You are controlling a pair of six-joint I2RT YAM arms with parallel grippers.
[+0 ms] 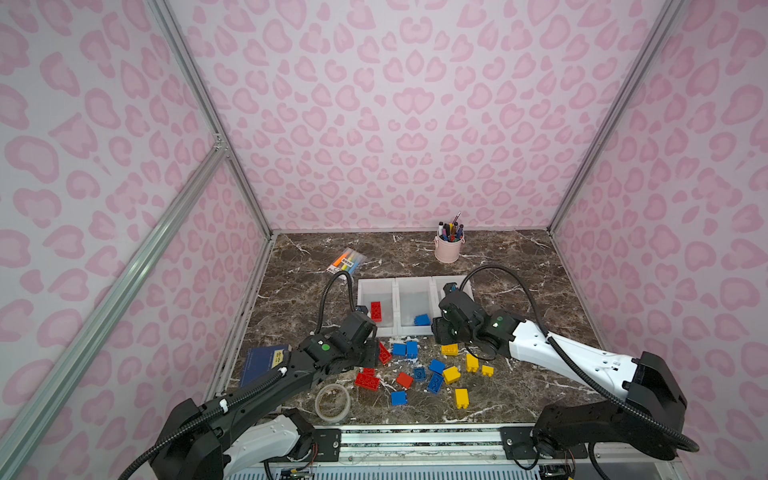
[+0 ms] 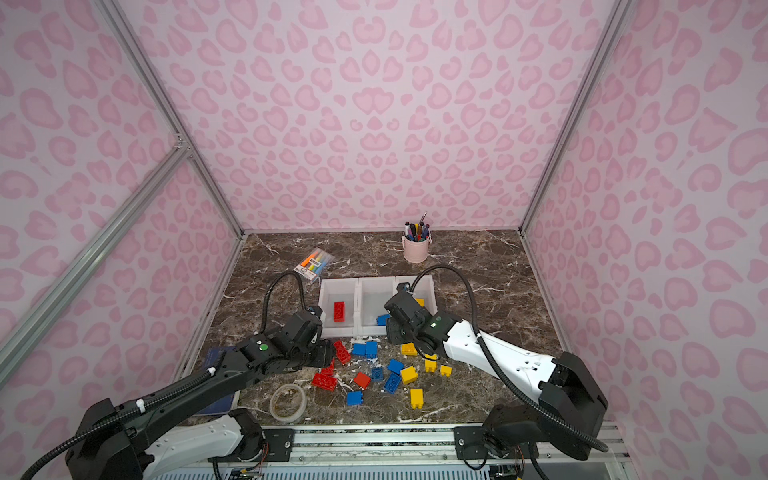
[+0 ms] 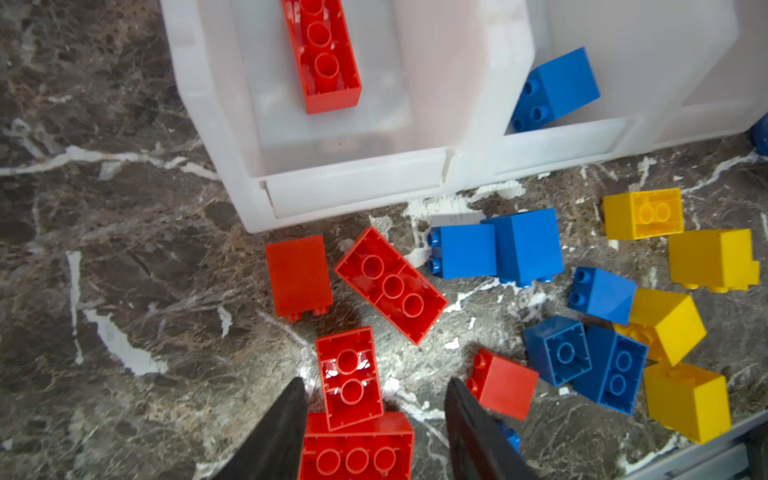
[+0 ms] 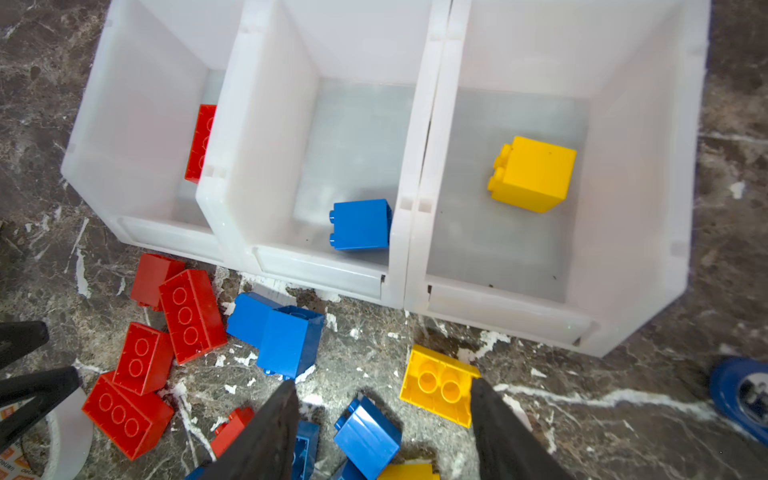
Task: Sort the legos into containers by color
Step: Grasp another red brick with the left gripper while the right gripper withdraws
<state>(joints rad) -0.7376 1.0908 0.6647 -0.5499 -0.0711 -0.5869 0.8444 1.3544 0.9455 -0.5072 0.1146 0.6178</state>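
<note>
Three joined white containers (image 1: 397,286) stand mid-table. The left one holds a red oblong lego (image 1: 376,310), the middle one a blue lego (image 1: 422,320), the right one a yellow lego (image 4: 532,174). Several loose red (image 1: 366,381), blue (image 1: 399,397) and yellow legos (image 1: 461,398) lie in front of them. My left gripper (image 3: 374,386) is open low over the red pile, with a small upturned red lego (image 3: 349,378) below its fingers, ungripped. My right gripper (image 4: 382,384) is open and empty just before the bins, beside an upturned yellow lego (image 4: 438,384).
A pink pen cup (image 1: 449,249) stands at the back. A highlighter pack (image 1: 347,262) lies behind the left bin. A clear tape roll (image 1: 332,402) and a blue book (image 1: 264,363) sit at the front left under my left arm.
</note>
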